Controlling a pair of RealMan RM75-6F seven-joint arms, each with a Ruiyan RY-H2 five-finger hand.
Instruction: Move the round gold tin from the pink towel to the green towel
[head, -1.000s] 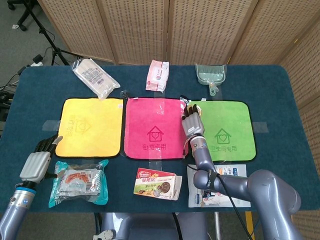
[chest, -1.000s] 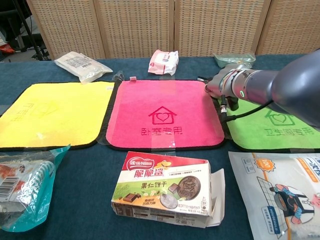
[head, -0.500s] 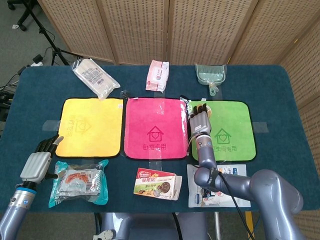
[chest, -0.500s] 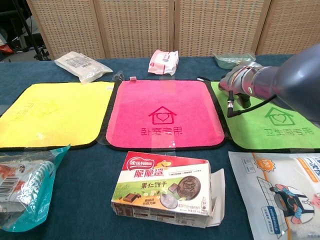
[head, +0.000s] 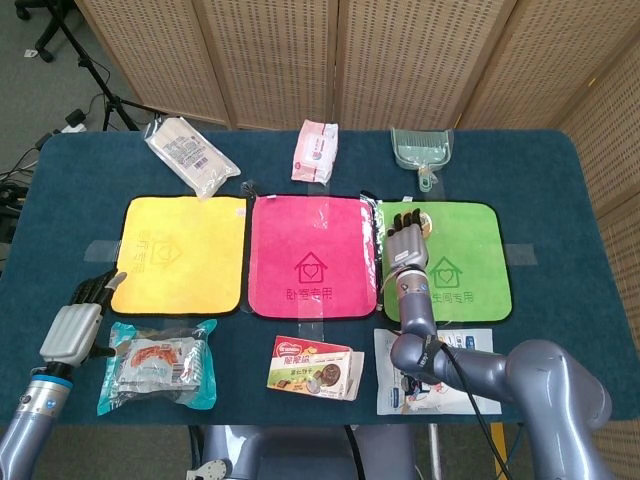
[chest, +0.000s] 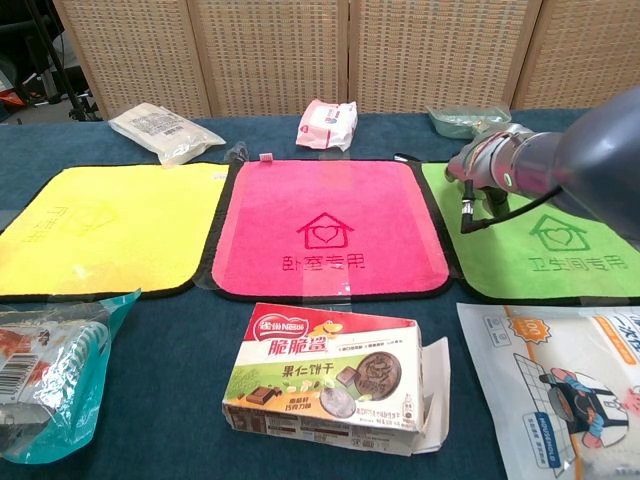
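The pink towel (head: 310, 255) lies mid-table with nothing on it. To its right lies the green towel (head: 465, 255). My right hand (head: 407, 240) is over the green towel's upper left part, fingers curled down around the round gold tin (head: 427, 222). Only a sliver of the tin shows past the fingertips. In the chest view the same hand (chest: 492, 165) sits just right of the pink towel (chest: 325, 225), and the tin is hidden there. My left hand (head: 80, 320) rests at the table's front left, fingers apart and holding nothing.
A yellow towel (head: 180, 250) lies left of the pink one. Along the front are a snack bag (head: 155, 365), a biscuit box (head: 312, 367) and a white pouch (head: 435, 370). At the back are a clear bag (head: 190, 155), a pink packet (head: 314, 150) and a green dustpan (head: 422, 148).
My right hand has moved rightwards with the tin, from the pink towel's right edge onto the green towel. The left hand has stayed still.
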